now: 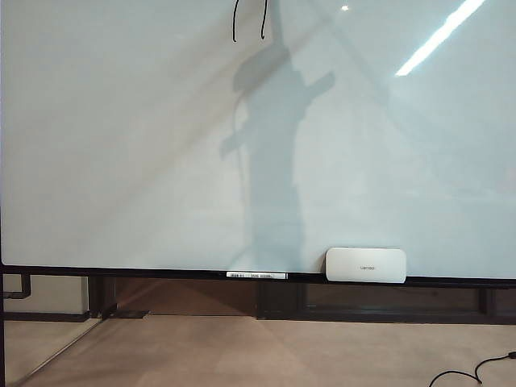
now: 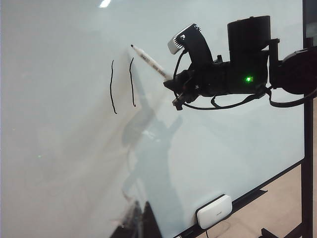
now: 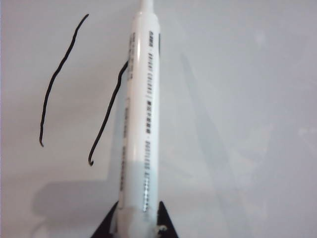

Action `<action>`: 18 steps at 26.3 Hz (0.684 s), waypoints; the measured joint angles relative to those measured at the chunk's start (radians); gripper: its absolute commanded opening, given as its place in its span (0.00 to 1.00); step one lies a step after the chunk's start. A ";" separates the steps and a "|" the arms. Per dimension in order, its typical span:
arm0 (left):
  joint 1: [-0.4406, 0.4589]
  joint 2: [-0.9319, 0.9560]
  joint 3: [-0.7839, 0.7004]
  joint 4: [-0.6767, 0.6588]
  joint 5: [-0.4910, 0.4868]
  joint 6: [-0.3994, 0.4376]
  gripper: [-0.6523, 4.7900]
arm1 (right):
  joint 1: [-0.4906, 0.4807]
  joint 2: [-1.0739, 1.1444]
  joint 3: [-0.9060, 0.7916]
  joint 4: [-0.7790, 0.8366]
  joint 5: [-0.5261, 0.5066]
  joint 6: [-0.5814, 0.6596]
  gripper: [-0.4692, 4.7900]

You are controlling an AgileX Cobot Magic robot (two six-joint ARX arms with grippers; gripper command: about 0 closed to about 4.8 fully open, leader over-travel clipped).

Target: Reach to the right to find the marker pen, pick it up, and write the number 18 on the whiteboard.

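Gripping the marker pen by its rear end, the right claw holds it with its two dark fingertips pressed on either side of the white barrel. In the left wrist view the pen slants up and to the left from the claw, its black tip at the whiteboard near the top of the second stroke; whether the tip touches the board cannot be told. Two thin black strokes stand side by side on the board, both roughly vertical and slightly wavy, the right one ending in a small hook at its foot; they are the only marks of the number so far. In the exterior view these strokes sit at the top edge of the frame, a little left of centre, and the right arm's shadow falls below them. A white rounded eraser rests on the board's black ledge at lower right of centre, with a white printed label stuck on the ledge just to its left. Only the left wrist view clearly shows the left claw, its dark fingertips closed on nothing at the bottom edge.
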 measured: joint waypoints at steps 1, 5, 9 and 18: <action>0.000 0.000 0.000 0.000 0.000 0.000 0.11 | 0.000 0.003 0.002 -0.019 0.000 0.008 0.08; 0.000 0.000 0.000 0.000 0.000 0.000 0.11 | 0.000 0.016 0.002 -0.075 0.003 0.019 0.08; 0.000 0.000 0.000 0.000 0.000 0.000 0.11 | -0.010 0.015 0.002 -0.070 0.004 0.030 0.08; 0.000 0.000 0.000 0.000 -0.014 0.000 0.11 | -0.014 0.030 0.002 -0.061 0.004 0.032 0.08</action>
